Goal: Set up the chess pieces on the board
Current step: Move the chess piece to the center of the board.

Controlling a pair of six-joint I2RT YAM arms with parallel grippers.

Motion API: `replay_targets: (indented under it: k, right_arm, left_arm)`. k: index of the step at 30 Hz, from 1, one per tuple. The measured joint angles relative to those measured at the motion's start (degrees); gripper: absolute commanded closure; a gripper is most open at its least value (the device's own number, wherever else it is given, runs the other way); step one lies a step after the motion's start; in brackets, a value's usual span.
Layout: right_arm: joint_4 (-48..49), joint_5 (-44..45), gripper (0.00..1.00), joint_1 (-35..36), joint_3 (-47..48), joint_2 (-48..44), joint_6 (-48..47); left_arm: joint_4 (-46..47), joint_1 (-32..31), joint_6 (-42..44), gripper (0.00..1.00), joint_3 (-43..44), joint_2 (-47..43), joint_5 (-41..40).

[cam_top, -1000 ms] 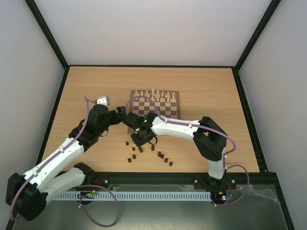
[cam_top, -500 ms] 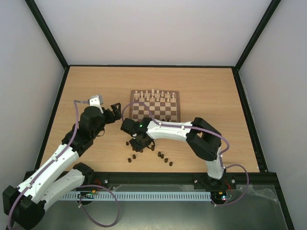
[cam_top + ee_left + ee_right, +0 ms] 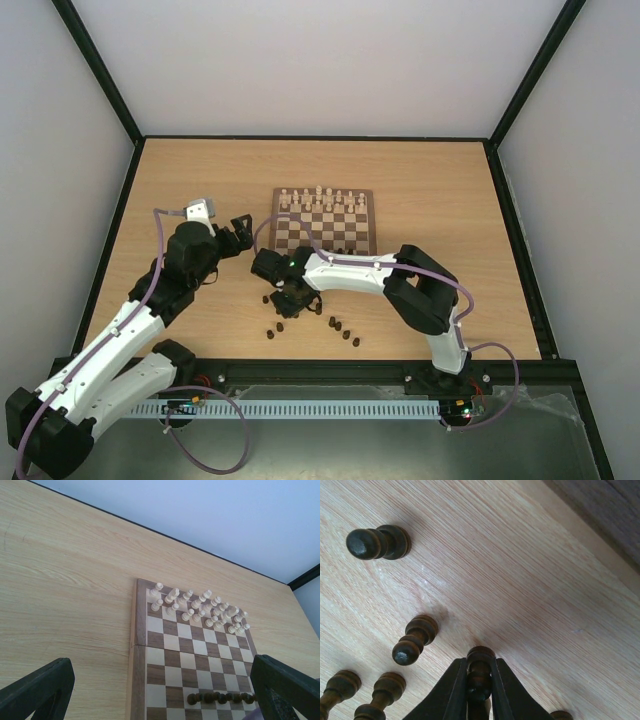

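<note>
Our right gripper (image 3: 480,667) pinches a dark piece (image 3: 481,655) on the table (image 3: 430,180), just nearer than the board (image 3: 362,222); our left gripper (image 3: 162,680) gapes wide beside the board's left edge; we see pale pieces (image 3: 200,607) filling its far rows.

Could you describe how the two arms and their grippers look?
The left arm and right arm have white links and black joints, each with a purple cable. The left gripper and right gripper have dark, tapered fingers.
</note>
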Motion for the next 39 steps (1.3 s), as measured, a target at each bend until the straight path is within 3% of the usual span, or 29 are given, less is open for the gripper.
replay_targets:
  k: [7,10,12,36,39]
  right_arm:
    - [-0.1,0.5,0.87,0.0,0.2,0.1,0.2]
    - [-0.6,0.9,0.71,0.0,0.6,0.1,0.3]
    - [-1.0,1.1,0.7,0.0,1.0,0.1,0.8]
    - [-2.1,2.9,0.84,0.0,1.3,0.1,1.4]
    - [-2.6,3.5,0.7,0.0,1.3,0.1,1.4]
  left_arm:
    - [0.0,0.0,0.0,0.0,0.0,0.0,0.0]
    - [0.0,0.0,0.0,0.01,0.0,0.0,0.0]
    - [0.0,0.0,0.0,0.0,0.0,0.0,0.2]
    - [0.2,0.0,0.0,0.0,0.0,0.3,0.4]
    - [0.2,0.0,0.0,0.0,0.0,0.3,0.5]
